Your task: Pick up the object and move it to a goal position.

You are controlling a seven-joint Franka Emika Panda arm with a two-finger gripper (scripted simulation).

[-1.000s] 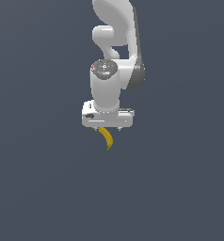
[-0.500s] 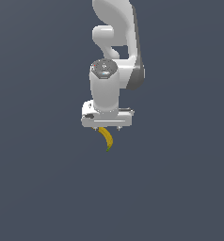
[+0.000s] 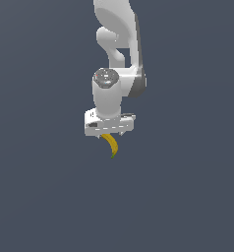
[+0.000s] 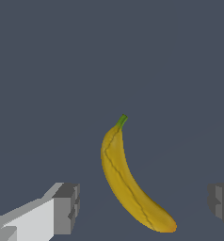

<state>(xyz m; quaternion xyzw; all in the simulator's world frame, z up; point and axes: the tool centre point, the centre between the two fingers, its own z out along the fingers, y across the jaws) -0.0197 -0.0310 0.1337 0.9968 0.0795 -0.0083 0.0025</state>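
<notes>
Gripper (image 4: 144, 207): seen in the wrist view as two grey finger pads with a broad gap between them, the jaws spread wide and holding nothing.

Nearer finger (image 4: 66, 208): a grey pad on a white body, standing clear of the fruit with bare grey ground showing between the two.

Other finger (image 4: 221, 202): only its grey pad shows at the picture's edge, also apart from the fruit.

Banana (image 4: 130, 181): a curved yellow fruit with a green stem tip, lying in the gap between the pads. It touches neither pad, and sits closer to the nearer finger than to the other one. Its blunt end lies on the line between the pads, and its stem end points away from the gripper.

Banana from outside (image 3: 110, 144): in the exterior view it shows just under the white gripper body, curving downward from it, with the dark tip at its low end. Its upper end is hidden by the gripper body, so whether it touches the gripper there cannot be told from this view.

Gripper body (image 3: 109, 129): white and broad, wider than the banana is long, with the fingers pointing down.

Arm (image 3: 116, 54): white links rising from the gripper body to the picture's upper edge.

Ground (image 3: 188, 197): a plain dark grey-blue surface all around the gripper.
</notes>
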